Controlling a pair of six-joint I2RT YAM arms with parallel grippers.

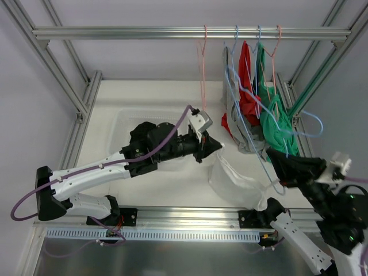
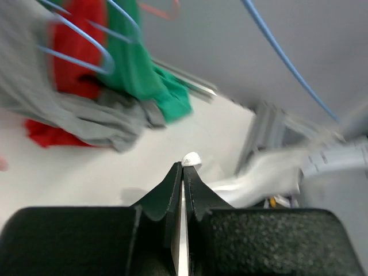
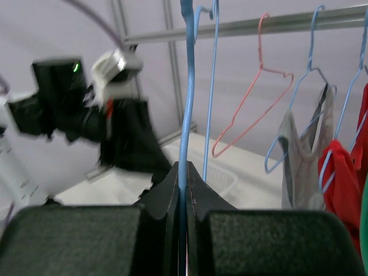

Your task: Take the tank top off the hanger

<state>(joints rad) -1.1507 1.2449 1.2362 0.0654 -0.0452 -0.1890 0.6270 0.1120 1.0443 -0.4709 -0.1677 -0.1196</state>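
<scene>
The white tank top (image 1: 237, 183) hangs low over the table's front middle, draped from my left gripper. My left gripper (image 1: 210, 147) is shut on its upper left edge; in the left wrist view a bit of the white fabric (image 2: 191, 158) sticks out past the closed jaws and more of it trails right. My right gripper (image 1: 275, 163) is shut on the light blue wire hanger (image 1: 253, 123), off the rail and slanted over the tank top. In the right wrist view the blue hanger (image 3: 186, 103) runs up from between the closed jaws.
On the top rail (image 1: 144, 33) hang an empty pink hanger (image 1: 202, 69) and grey (image 1: 234, 123), red (image 1: 247, 86) and green (image 1: 275, 118) tops on hangers. A white mesh basket (image 1: 123, 122) sits under the left arm. Frame posts stand on both sides.
</scene>
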